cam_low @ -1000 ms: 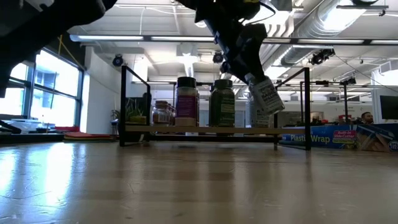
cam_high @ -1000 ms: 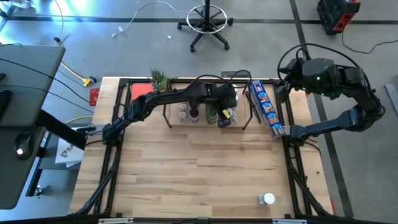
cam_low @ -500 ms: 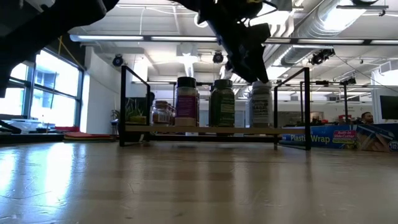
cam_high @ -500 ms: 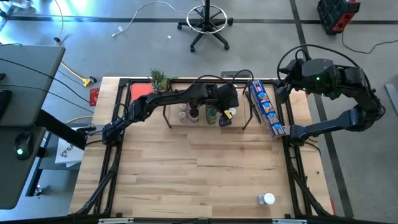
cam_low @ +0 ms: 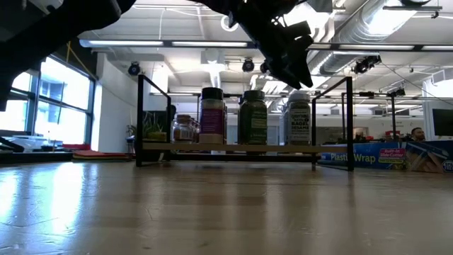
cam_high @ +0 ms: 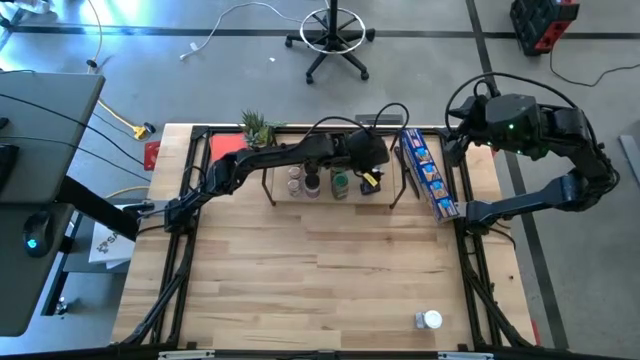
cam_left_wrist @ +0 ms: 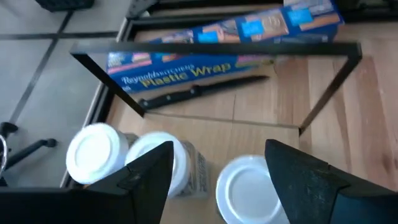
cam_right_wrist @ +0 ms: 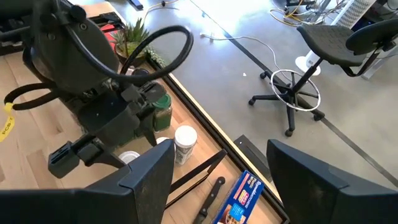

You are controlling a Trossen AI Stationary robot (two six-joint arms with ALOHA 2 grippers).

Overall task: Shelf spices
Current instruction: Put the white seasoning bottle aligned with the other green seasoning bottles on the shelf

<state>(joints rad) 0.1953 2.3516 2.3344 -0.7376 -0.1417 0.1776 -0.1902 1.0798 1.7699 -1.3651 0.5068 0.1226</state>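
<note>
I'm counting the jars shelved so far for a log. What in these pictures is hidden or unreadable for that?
- High view: the left end effector and its arm cover part of the shelf, so jars under them are hidden.
- Low view: the small jar at the back partly overlaps others; the row's depth is unclear.
- Left wrist view: the white-lidded jars are cut off by the edge and the fingers.
- Jar labels: too small to read.

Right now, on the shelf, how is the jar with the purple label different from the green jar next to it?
The purple-label jar wears a purple wrapper; the green jar looks dark green all over. The green jar stands nearer the left gripper, and the purple-label jar stands one place farther from it. Both stand upright on the shelf, have dark lids and look about equally tall.
</note>
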